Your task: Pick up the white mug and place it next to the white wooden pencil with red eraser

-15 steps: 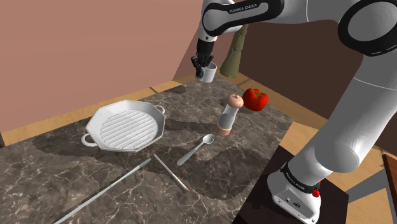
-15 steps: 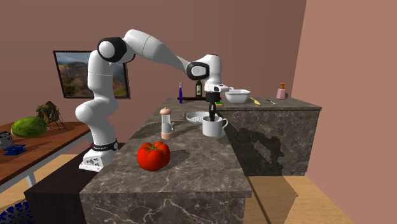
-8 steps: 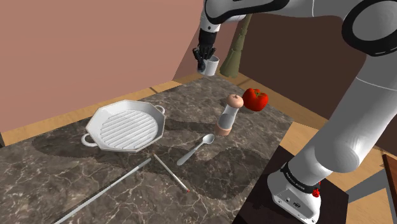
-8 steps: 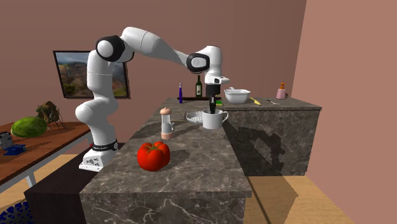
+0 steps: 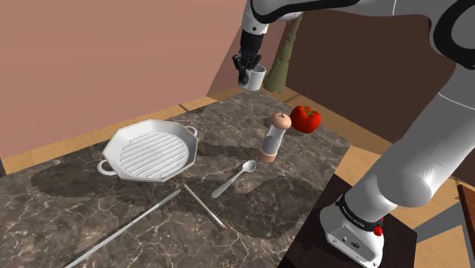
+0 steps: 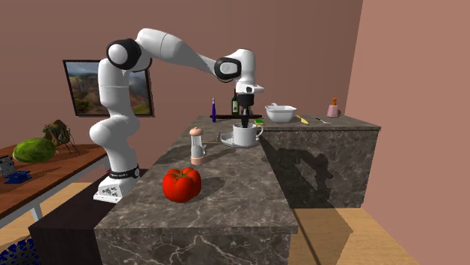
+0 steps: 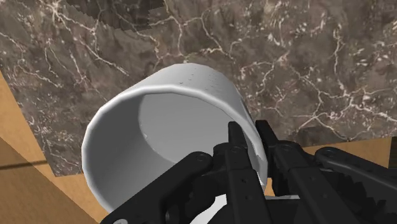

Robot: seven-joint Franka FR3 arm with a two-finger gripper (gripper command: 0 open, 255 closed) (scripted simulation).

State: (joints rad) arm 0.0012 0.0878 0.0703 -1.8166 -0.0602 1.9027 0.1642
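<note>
High above the far edge of the counter (image 5: 61, 205), the white mug (image 5: 256, 78) hangs from the gripper (image 5: 245, 72), whose jaws pinch one wall of its rim. Such a thin hold on the smooth, rounded cylinder could let it swing or slip on the way to the slim, red-tipped pencil (image 5: 204, 205) lying on that veined dark stone.

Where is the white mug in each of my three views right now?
Shoulder view: the white mug hangs top centre, above the far end of the marble counter.
Second exterior view: at the centre, beyond the pepper mill.
Wrist view: its opening faces the camera, with the rim clasped by the pincer.
Shared landmark: the marble counter, below the mug in every view.
</note>
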